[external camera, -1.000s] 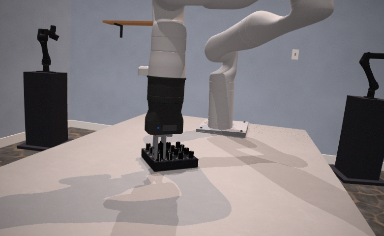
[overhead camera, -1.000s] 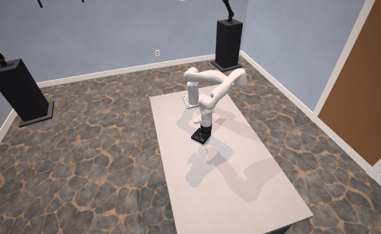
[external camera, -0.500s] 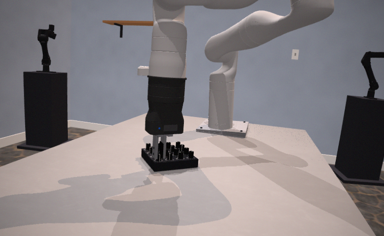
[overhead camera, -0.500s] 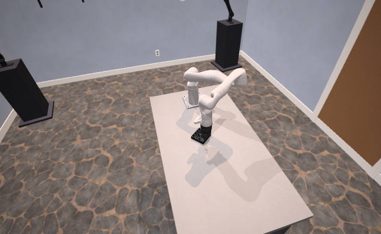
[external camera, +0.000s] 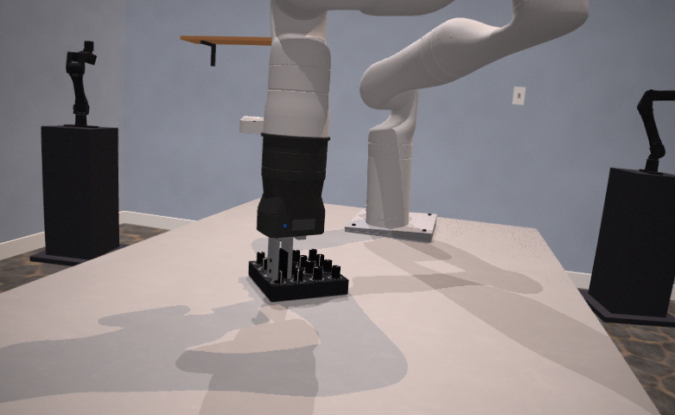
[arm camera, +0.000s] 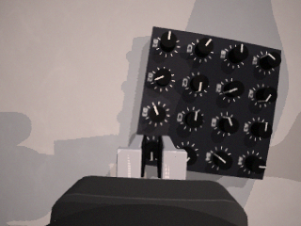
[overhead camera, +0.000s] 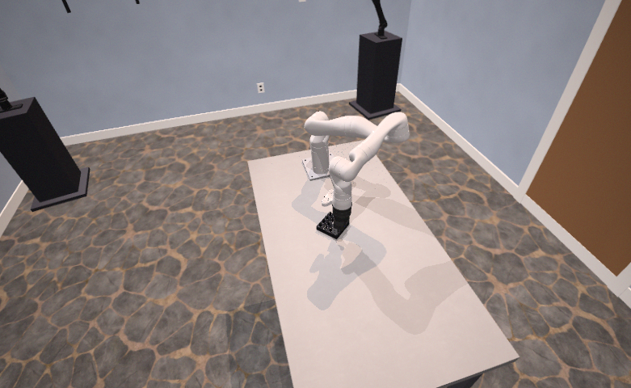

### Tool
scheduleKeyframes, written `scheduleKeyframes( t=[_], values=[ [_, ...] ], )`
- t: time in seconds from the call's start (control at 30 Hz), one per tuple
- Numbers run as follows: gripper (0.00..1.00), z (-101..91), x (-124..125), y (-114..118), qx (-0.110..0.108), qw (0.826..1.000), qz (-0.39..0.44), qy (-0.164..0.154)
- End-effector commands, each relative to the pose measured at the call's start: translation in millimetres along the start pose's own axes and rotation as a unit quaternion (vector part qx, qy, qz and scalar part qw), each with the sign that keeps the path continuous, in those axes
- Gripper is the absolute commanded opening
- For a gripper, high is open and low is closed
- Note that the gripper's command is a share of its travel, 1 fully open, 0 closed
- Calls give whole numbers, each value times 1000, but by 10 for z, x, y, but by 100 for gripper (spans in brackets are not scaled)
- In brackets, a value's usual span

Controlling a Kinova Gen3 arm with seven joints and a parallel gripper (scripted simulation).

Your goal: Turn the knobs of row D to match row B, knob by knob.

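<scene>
The black knob box (overhead camera: 336, 235) (external camera: 309, 294) (arm camera: 176, 99) stands flat on the table, row D at the left in the wrist view. My gripper (external camera: 281, 275) (arm camera: 151, 150) points down, shut on knob D4 (arm camera: 151, 154); D4's white line shows between the fingers, its ring mostly hidden. In the wrist view, D1 (arm camera: 167, 43) and B1 (arm camera: 238, 55) point up, D2 (arm camera: 162, 77) and B2 (arm camera: 232, 89) point lower left, D3 (arm camera: 156, 113) and B3 (arm camera: 228, 124) point up and slightly left. B4 (arm camera: 220, 159) has its line toward upper left. The box looks slightly turned relative to the fingers.
Knob C4 (arm camera: 189, 155) is close beside the right finger and partly covered. D3 lies just beyond the fingertips. Rows C and A stand among the other knobs. The arm's base (overhead camera: 319, 161) (external camera: 389, 215) is behind the box. Dark pedestals (overhead camera: 378, 74) (external camera: 80, 190) stand away from the table.
</scene>
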State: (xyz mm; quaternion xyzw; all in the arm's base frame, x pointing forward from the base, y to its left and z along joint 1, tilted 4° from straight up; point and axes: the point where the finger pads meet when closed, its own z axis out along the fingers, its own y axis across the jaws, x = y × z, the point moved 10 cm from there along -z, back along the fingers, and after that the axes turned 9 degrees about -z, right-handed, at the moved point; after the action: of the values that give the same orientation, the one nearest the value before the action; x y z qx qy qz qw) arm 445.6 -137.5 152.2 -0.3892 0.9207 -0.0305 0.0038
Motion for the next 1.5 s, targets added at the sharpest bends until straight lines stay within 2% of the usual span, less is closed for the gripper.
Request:
scheduleKeyframes(
  t=[0.0, 0.73, 1.13, 1.47],
  values=[
    [30, -8, -1, -1, 1, 1000, -2, -1],
    [30, -8, -1, -1, 1, 991, -134, -1],
    [30, -8, -1, -1, 1, 976, -218, 0],
    [30, -8, -1, -1, 1, 952, -306, 0]
  ],
)
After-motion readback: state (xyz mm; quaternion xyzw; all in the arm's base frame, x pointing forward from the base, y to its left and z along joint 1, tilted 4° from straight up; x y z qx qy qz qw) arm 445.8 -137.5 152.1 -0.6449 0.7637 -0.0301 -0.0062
